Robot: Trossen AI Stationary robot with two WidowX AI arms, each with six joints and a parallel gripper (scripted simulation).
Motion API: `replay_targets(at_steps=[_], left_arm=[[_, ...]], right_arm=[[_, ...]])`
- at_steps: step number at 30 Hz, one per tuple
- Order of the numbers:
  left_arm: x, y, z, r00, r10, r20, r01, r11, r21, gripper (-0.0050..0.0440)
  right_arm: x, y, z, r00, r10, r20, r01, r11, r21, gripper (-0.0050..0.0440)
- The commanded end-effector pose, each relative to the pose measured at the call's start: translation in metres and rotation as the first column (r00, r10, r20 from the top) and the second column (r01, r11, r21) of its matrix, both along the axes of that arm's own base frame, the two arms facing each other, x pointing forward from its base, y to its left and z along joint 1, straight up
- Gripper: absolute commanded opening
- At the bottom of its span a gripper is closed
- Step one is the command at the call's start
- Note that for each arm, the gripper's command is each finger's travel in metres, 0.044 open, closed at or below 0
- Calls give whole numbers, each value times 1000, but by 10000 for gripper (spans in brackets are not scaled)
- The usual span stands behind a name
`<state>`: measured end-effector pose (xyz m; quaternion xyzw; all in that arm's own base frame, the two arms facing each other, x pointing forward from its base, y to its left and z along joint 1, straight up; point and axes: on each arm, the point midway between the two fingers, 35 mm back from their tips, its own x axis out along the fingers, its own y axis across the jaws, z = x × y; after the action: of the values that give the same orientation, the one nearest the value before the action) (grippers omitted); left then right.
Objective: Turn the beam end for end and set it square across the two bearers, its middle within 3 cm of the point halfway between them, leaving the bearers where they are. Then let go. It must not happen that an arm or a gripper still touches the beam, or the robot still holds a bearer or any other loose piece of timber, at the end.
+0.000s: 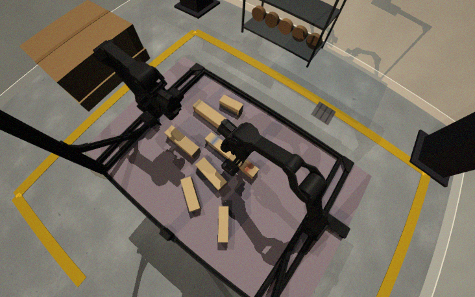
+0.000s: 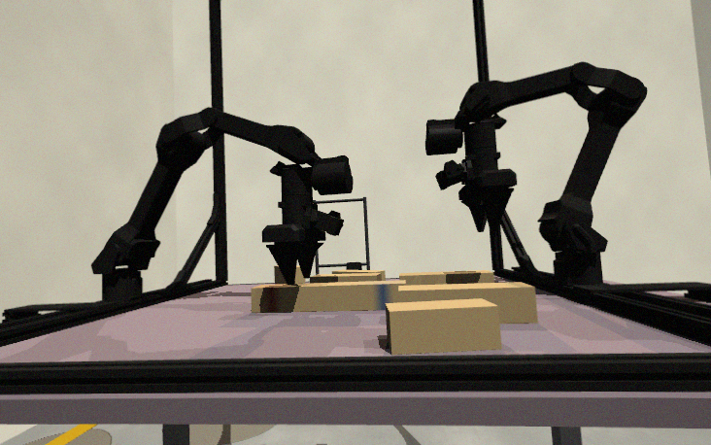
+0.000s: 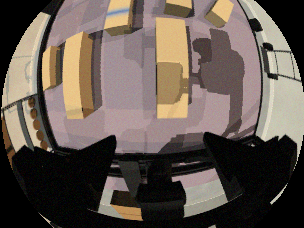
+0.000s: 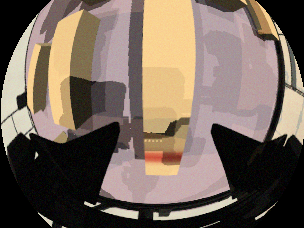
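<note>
The beam [image 1: 230, 154] is a long tan block with a blue band at its far end [image 1: 213, 140] and a red mark at its near end [image 1: 249, 169]. It appears to lie flat on the mat. My right gripper [image 1: 231, 168] is open just above its red end, one finger on each side. In the right wrist view the beam [image 4: 166, 76] runs up between the spread fingers. In the exterior view the right gripper [image 2: 294, 262] hangs close over the beam [image 2: 324, 296]. My left gripper [image 2: 485, 215] is open, empty and raised high; it also shows in the left wrist view [image 3: 160, 152].
Several other tan blocks lie around: a straight one [image 1: 182, 141] with the gripper's shadow on it, one beside the beam [image 1: 209, 173], two nearer the front [image 1: 190, 193] [image 1: 222, 224], and two at the back [image 1: 209, 113] [image 1: 231, 105]. A black frame [image 1: 273, 111] rims the table.
</note>
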<state>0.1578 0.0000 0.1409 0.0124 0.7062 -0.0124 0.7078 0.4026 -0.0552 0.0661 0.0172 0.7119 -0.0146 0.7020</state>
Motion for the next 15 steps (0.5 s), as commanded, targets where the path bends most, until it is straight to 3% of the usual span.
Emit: replay_targets(at_steps=[1, 3, 8, 15], left_arm=[[0, 0, 0, 1000, -3, -2, 3, 1000, 0, 440], [0, 0, 0, 1000, 0, 0, 0, 1000, 0, 440], [0, 0, 0, 1000, 0, 0, 0, 1000, 0, 440], [0, 0, 0, 1000, -1, 0, 1, 1000, 0, 440]], right_arm=[[-5, 0, 13, 1000, 7, 14, -7, 1000, -4, 440], [-2, 0, 5, 1000, 0, 3, 0, 1000, -1, 440], [-11, 3, 13, 1000, 0, 4, 0, 1000, -1, 440], [-38, 13, 34, 1000, 1, 5, -1, 1000, -2, 440]])
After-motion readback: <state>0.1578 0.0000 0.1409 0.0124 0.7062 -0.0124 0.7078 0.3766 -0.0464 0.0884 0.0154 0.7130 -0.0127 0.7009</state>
